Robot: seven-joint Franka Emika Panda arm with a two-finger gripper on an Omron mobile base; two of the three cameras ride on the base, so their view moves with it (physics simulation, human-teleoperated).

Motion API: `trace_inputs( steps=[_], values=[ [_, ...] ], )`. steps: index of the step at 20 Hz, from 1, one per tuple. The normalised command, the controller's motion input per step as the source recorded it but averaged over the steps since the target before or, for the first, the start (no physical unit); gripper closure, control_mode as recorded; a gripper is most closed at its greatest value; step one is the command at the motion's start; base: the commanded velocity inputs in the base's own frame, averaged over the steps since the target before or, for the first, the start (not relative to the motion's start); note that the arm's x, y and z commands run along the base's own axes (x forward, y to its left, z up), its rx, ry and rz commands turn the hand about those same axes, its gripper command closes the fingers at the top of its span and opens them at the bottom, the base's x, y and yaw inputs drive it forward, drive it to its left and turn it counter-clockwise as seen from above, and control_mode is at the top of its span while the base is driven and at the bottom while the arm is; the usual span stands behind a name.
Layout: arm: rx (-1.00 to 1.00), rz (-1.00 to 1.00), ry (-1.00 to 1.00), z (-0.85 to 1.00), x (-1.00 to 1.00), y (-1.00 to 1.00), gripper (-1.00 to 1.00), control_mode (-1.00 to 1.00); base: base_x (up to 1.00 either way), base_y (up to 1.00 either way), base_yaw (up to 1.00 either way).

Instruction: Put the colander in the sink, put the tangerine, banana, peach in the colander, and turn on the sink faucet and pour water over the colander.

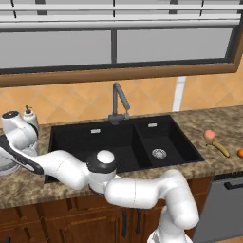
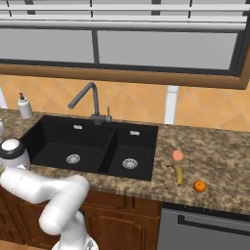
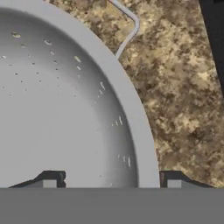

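While the colander point(image 3: 65, 100) sits on the counter point(image 3: 175, 96) left of the sink point(image 1: 118, 142), the gripper point(image 3: 111, 177) straddles its rim, jaws apparently open, not yet gripping. Next: close, then lift into the sink.

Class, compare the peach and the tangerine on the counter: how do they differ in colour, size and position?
The peach is pale pink-orange; the tangerine is deep orange. The peach looks about the same size as the tangerine. The peach lies by the banana's far end, nearer the wall; the tangerine lies by its near end, toward the counter's front edge. Both are round and rest right of the sink.
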Motion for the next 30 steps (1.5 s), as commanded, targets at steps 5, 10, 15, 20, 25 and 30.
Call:
trace_inputs(
  steps=[5, 10, 15, 20, 25, 30],
  values=[
    [0.15, -0.38, -0.13, -0.38, -0.22, -0.63, 1.0, -1.0, 0.0, 0.0, 0.0],
    [0.19, -0.57, -0.1, -0.29, -0.03, -0.83, 1.0, -1.0, 0.0, 0.0, 0.0],
    [0.26, -0.47, -0.15, -0.21, -0.05, -0.98, 1.0, -1.0, 0.0, 0.0, 0.0],
    [0.29, -0.39, -0.24, -0.33, -0.13, -1.0, 1.0, -1.0, 0.0, 0.0, 0.0],
    [0.24, -0.45, -0.37, -0.71, -0.24, -0.76, 1.0, -1.0, 0.0, 0.0, 0.0],
    [0.17, -0.44, -0.41, -0.82, -0.55, -0.55, 1.0, -1.0, 0.0, 0.0, 0.0]
  ],
)
